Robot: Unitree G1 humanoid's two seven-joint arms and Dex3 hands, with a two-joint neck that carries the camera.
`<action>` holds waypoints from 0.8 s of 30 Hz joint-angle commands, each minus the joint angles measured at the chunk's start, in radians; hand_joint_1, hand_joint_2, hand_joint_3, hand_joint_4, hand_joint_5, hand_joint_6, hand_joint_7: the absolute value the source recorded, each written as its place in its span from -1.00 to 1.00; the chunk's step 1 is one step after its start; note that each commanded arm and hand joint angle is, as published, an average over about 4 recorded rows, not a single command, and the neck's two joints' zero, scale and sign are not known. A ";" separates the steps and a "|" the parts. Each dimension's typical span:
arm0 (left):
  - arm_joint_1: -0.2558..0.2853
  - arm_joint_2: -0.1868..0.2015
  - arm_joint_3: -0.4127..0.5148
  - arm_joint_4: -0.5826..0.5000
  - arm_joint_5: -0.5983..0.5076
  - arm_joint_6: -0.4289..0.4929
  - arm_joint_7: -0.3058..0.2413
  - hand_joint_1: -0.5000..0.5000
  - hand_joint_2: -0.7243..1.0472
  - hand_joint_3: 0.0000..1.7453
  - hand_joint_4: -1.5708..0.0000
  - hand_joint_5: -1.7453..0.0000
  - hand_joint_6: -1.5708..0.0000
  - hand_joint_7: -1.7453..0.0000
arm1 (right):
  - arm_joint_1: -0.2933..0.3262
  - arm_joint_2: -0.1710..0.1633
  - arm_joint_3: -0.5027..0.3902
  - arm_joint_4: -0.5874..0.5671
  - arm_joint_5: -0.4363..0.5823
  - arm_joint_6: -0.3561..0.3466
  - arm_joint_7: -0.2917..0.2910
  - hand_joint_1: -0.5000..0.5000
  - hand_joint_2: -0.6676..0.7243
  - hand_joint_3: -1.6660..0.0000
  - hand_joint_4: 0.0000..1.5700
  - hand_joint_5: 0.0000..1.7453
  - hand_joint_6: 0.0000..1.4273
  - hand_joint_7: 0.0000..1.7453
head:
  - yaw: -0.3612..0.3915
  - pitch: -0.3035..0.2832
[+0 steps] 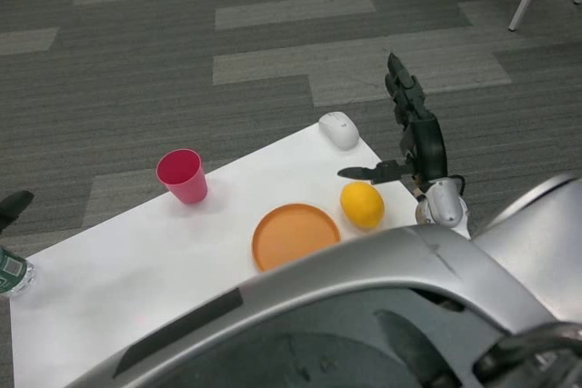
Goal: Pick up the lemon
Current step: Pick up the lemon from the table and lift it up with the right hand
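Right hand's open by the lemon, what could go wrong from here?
1. The lemon is round and sits near the table's right edge; a poke from the right hand may roll it off.
2. The orange plate lies just left of it; a push that way could shove the lemon onto it.

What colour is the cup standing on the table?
The cup is pink, shown clearly in the head view, the only view there is.

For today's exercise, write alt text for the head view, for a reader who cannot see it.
The robot's right hand hovers open beside a lemon on a white table, not touching it. An orange plate, pink cup and white mouse also sit there.
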 commanded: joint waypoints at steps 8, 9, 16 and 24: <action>-0.042 -0.002 -0.037 0.034 -0.013 0.009 0.002 1.00 0.90 -0.93 0.95 1.00 1.00 1.00 | 0.039 0.068 -0.069 0.217 0.012 0.009 0.056 -0.50 0.09 0.71 -1.00 -0.67 -1.00 -1.00 | -0.018 -0.010; -0.043 -0.002 -0.038 0.034 -0.013 0.009 0.002 1.00 0.90 -0.95 0.95 1.00 1.00 1.00 | 0.039 0.069 -0.069 0.224 0.012 0.008 0.056 -0.50 0.09 0.71 -1.00 -0.67 -1.00 -1.00 | -0.022 -0.013; -0.049 -0.002 -0.044 0.039 -0.018 0.009 0.002 1.00 0.90 -0.90 0.95 1.00 1.00 1.00 | 0.036 0.071 -0.077 0.305 0.012 0.002 0.065 -0.56 0.02 0.71 -1.00 -0.67 -1.00 -1.00 | -0.020 -0.015; -0.049 -0.002 -0.044 0.038 -0.018 0.010 0.001 1.00 0.90 -0.90 0.95 1.00 1.00 1.00 | 0.016 0.071 -0.101 0.403 0.005 -0.019 0.065 -0.58 -0.41 0.64 -1.00 -0.47 -1.00 -1.00 | -0.016 -0.015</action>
